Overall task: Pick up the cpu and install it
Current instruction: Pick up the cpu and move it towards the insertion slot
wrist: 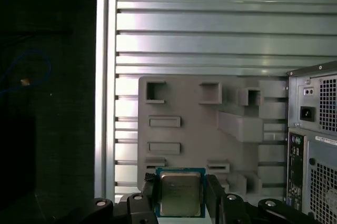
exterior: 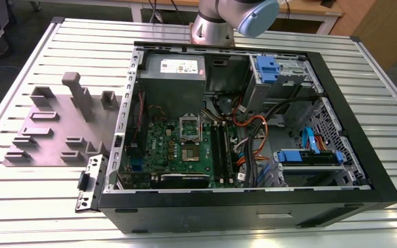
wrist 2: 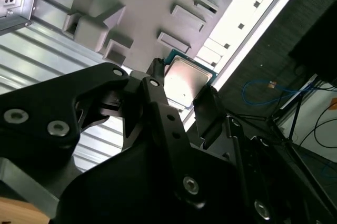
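Observation:
The cpu (wrist: 180,191), a small square chip with a silvery top and a blue-green edge, sits between my two black fingers (wrist: 149,192). My gripper (wrist: 181,196) is shut on it, high above the grey tray (wrist: 200,134). In the second wrist view the cpu (wrist 2: 185,77) is again clamped in the gripper (wrist 2: 183,91), its metal face catching light. In the exterior view the green motherboard (exterior: 158,147) lies in the open computer case (exterior: 364,170). Its socket (exterior: 190,151) is uncovered, with the silver frame (exterior: 190,126) flipped up behind it.
The grey tray (exterior: 47,129) with raised blocks lies on the slatted metal table (exterior: 33,206) on the exterior view's left of the case. Orange and black cables (exterior: 250,129), blue drive brackets (exterior: 309,155) and the power supply (exterior: 174,72) crowd the case. The arm's base (exterior: 212,28) stands behind it.

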`<state>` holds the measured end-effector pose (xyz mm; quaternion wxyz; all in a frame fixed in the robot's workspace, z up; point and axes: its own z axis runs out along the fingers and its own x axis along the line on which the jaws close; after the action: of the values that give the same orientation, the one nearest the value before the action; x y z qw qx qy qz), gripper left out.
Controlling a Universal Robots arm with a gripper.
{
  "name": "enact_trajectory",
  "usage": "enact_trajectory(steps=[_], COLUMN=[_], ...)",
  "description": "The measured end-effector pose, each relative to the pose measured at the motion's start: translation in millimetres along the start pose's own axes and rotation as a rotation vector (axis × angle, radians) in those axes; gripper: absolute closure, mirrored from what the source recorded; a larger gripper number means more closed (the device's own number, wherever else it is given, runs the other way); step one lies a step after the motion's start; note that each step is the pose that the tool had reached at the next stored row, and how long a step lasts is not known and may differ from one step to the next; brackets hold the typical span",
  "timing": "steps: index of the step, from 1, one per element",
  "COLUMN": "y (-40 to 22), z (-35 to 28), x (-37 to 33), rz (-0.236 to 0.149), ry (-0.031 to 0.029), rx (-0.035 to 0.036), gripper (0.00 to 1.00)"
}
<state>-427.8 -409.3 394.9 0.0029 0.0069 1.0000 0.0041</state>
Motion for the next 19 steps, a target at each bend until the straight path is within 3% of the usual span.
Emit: enact_trajectory(steps=[5, 11, 19], y=[-0.1, -0.1, -1.8], z=[0.0, -4.7, -4.4], x=[0.0, 0.0, -2.9], rz=[0.005, 0.006, 0.018], ry=[-0.0002, -0.0001, -0.0002], rx=[0.0, 0.0001, 0.0], gripper=[0.53, 0.53, 0.53])
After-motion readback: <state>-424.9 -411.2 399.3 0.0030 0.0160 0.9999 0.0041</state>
